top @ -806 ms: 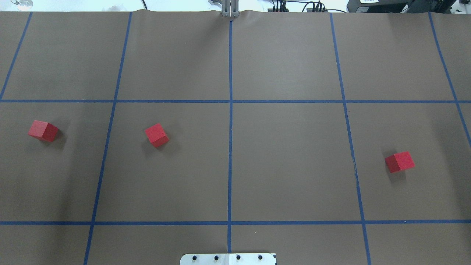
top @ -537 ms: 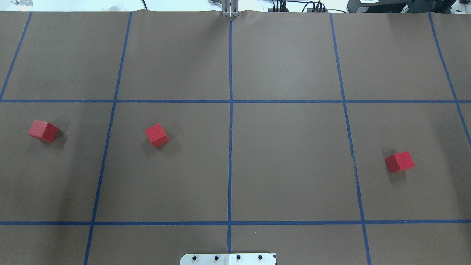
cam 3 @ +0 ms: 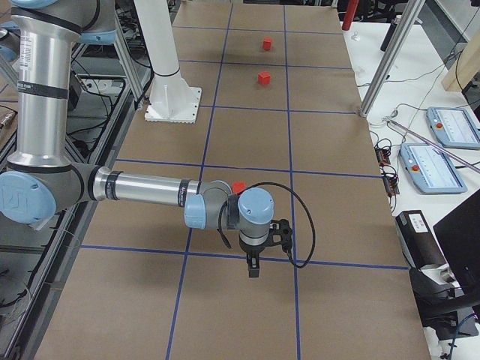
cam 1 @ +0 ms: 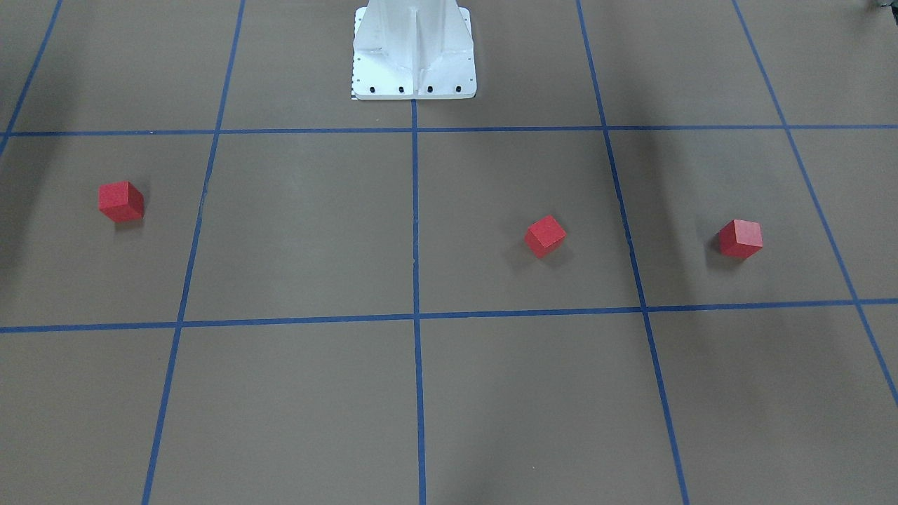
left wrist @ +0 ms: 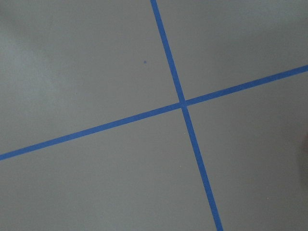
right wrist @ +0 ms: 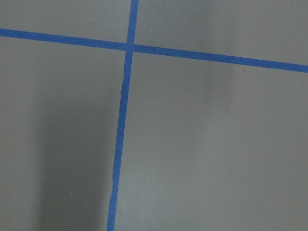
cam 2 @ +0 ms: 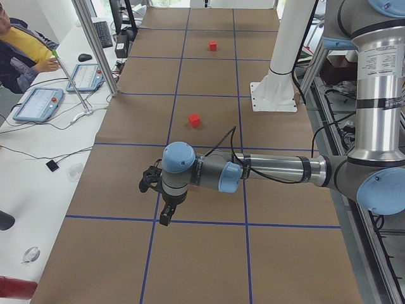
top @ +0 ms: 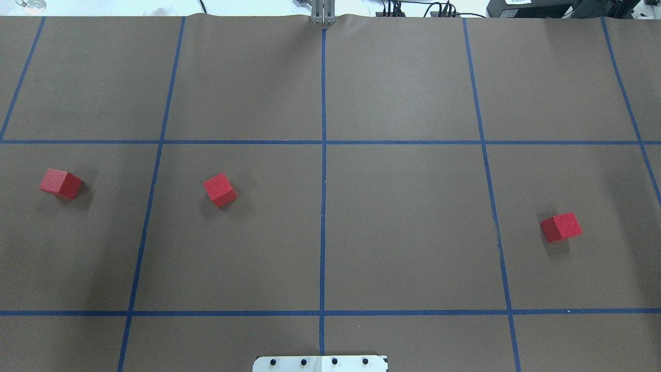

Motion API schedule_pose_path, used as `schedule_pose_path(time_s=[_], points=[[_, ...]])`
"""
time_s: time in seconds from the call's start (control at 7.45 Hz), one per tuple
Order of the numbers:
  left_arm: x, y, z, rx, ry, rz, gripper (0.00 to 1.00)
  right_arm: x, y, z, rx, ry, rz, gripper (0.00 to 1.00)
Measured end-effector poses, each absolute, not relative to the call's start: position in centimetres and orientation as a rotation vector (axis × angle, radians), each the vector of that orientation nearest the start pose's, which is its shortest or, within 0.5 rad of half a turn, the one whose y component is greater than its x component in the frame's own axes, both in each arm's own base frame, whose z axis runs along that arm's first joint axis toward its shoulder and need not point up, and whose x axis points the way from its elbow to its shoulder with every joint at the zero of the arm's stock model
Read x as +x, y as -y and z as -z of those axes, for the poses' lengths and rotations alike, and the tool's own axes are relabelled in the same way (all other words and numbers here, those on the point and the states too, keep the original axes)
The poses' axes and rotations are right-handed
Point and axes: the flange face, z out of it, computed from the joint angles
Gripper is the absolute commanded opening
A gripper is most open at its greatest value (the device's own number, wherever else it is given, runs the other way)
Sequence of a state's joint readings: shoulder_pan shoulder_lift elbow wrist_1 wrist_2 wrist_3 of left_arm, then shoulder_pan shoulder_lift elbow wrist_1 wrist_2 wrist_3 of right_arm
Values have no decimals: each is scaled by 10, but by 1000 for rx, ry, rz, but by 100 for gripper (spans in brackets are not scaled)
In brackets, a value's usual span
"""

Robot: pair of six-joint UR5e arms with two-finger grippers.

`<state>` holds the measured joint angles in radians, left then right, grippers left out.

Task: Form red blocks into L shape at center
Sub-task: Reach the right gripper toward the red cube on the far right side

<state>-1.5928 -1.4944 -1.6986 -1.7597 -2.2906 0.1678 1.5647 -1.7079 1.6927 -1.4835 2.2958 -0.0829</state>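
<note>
Three red blocks lie apart on the brown gridded paper. In the overhead view one red block (top: 61,184) is far left, a second (top: 220,189) is left of the center line (top: 323,227), and a third (top: 561,227) is far right. The front view shows these same red blocks (cam 1: 740,238) (cam 1: 545,236) (cam 1: 121,201). My left gripper (cam 2: 166,217) shows only in the left side view, hanging above a blue line. My right gripper (cam 3: 253,268) shows only in the right side view, near a half-hidden red block (cam 3: 238,187). Whether either is open or shut I cannot tell.
A white post (cam 1: 414,49) stands at the table's near middle edge. A metal post (cam 2: 95,47) and control tablets (cam 2: 38,104) sit on the white side bench, where a person is seated. Both wrist views show only brown paper and crossing blue tape.
</note>
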Motion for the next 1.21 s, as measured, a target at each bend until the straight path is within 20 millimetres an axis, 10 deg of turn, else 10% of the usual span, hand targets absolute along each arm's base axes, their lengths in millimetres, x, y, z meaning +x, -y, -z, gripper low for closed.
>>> schedule_pose_path(time_s=[0.81,1.21], points=[[-79,539,-559,457,-668,-281,100,52,479,-557,309,753,186,100],[-79,543,-560,456,-670,-279,100,-10,484,-547,345,849,228,100]])
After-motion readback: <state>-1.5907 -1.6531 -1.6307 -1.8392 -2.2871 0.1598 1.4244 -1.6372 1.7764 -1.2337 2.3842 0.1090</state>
